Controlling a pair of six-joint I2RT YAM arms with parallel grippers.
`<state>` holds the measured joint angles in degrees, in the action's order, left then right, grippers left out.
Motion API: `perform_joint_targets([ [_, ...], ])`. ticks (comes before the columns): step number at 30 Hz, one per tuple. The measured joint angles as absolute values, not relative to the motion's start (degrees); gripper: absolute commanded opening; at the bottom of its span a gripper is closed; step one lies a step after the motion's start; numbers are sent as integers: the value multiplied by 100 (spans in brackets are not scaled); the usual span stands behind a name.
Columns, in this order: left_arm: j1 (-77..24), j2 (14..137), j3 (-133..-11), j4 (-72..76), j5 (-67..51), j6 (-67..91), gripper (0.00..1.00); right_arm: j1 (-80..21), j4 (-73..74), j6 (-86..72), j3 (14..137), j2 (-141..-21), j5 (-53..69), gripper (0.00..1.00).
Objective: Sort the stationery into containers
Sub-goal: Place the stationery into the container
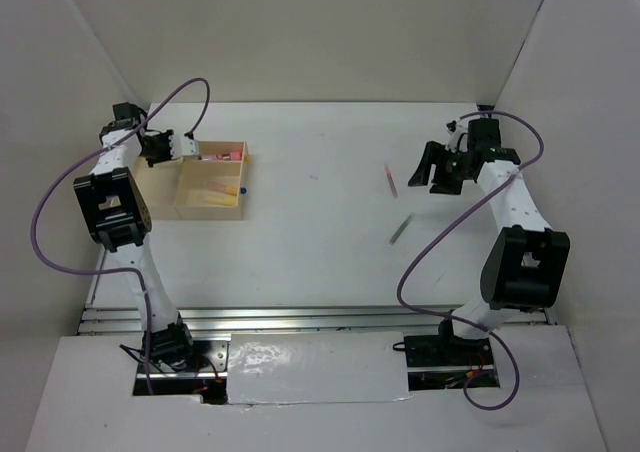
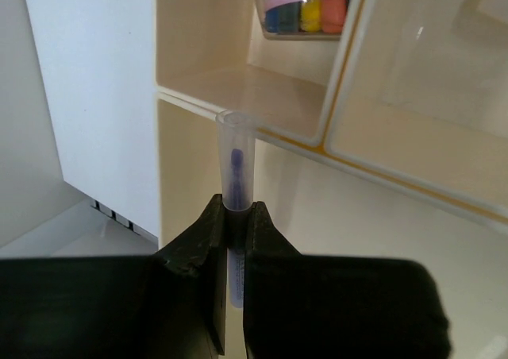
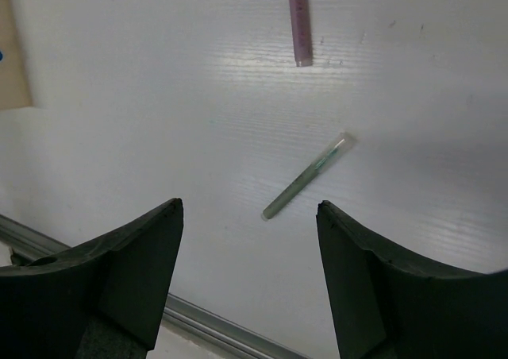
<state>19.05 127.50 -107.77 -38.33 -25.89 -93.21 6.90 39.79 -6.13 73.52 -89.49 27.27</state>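
- The left gripper has a thin clear-capped pen with a blue core pinched between its black fingers. The pen sticks straight out past the fingertips, over the shallow pale-tan wooden tray.
- The pen's capped end lies over a divider wall between two compartments. I cannot tell whether it touches the wood.
- In a farther compartment lies a pink-labelled pack with blue, yellow and orange ends. From above, two yellow markers lie in the tray's near right compartment.
- Across the white table, the right gripper hangs with its fingers spread wide, holding nothing.
- A thin grey pen lies slantwise on the table below that gap. Its near end falls roughly between the fingertips and its far end nearer the right-hand one.
- A thin pink pen lies farther out, apart from the grey one.
- Nothing stands between the open fingers and the grey pen.
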Motion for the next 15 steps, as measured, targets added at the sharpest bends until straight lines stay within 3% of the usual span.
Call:
perform_joint_targets([
  [9,1953,12932,-10886,-3468,-2421,-9421,8,714,4211,-635,7332,-9072,2672,75],
  [15,2161,12962,-10814,-3518,-2488,-9441,15,714,4237,-633,7271,-9074,2670,75],
])
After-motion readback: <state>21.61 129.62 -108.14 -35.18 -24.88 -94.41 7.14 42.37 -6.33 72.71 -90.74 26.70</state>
